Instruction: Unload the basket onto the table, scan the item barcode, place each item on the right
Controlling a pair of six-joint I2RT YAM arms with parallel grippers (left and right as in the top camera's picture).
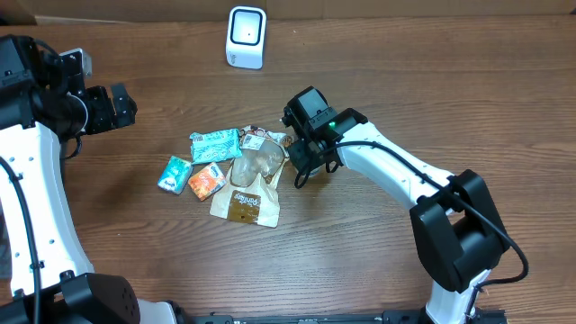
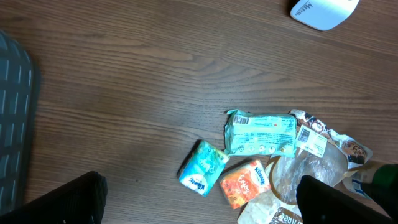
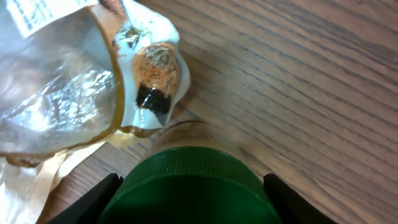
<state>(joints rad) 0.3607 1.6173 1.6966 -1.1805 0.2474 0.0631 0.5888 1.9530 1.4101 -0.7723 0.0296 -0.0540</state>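
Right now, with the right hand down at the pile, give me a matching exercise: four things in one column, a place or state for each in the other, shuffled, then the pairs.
1. white scanner
2. green cap
3. orange packet
4. left hand

A. between the fingers of the right hand
B. open, holding nothing
C. standing alone at the top of the overhead view
D. beside the blue tissue pack

Pairs: 1-C, 2-A, 3-D, 4-B

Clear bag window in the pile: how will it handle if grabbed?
Likely floppy: the clear window looks thin and crinkled. Probably light, with little visible inside. Lifting it would lift the whole kraft bag, which it is part of.
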